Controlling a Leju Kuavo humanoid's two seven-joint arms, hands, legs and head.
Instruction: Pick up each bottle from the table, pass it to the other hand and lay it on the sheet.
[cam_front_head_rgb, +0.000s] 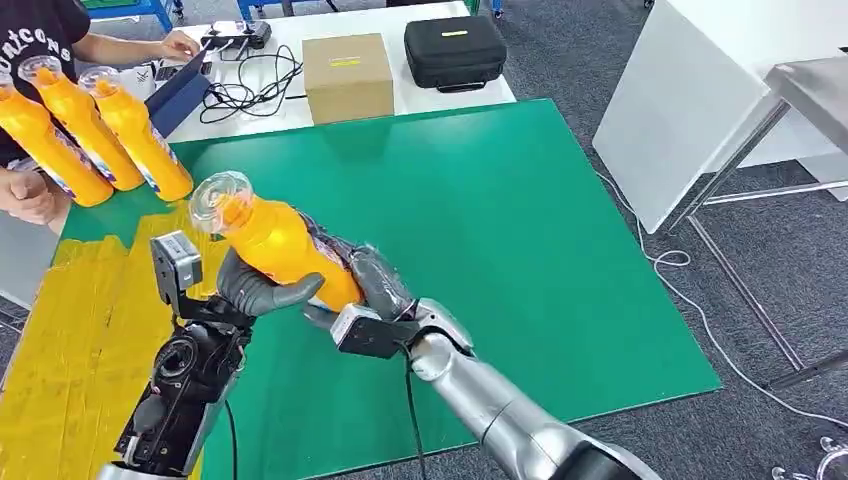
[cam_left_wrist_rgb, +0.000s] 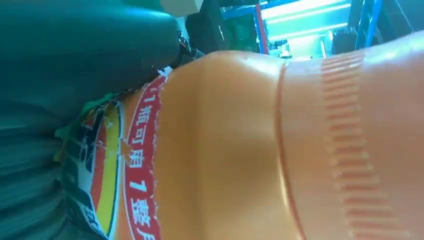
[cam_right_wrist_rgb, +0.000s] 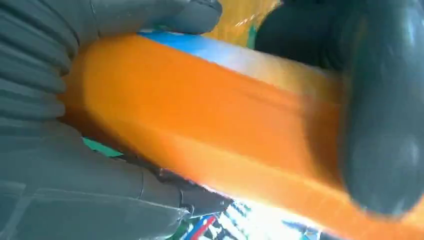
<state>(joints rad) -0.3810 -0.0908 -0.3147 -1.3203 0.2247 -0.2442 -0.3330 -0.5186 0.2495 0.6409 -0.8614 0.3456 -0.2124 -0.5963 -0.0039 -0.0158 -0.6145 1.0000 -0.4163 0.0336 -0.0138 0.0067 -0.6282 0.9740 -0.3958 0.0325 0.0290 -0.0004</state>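
Head view: I see the green sheet (cam_front_head_rgb: 480, 220) spread across the table, yellow sheet (cam_front_head_rgb: 80, 340) at its left. My right hand (cam_front_head_rgb: 375, 285) and left hand (cam_front_head_rgb: 262, 288) both grip one orange bottle (cam_front_head_rgb: 275, 245), tilted above the near-left part. Three bottles (cam_front_head_rgb: 95, 125) stand far left, beside a person's hand (cam_front_head_rgb: 30, 195).

An orange bottle (cam_front_head_rgb: 275, 243) with a clear cap and printed label is held tilted above the green sheet (cam_front_head_rgb: 480, 230), cap pointing up and toward the sheet's far left corner. Three more orange bottles (cam_front_head_rgb: 85, 130) stand side by side at that far left corner, caps pointing up.
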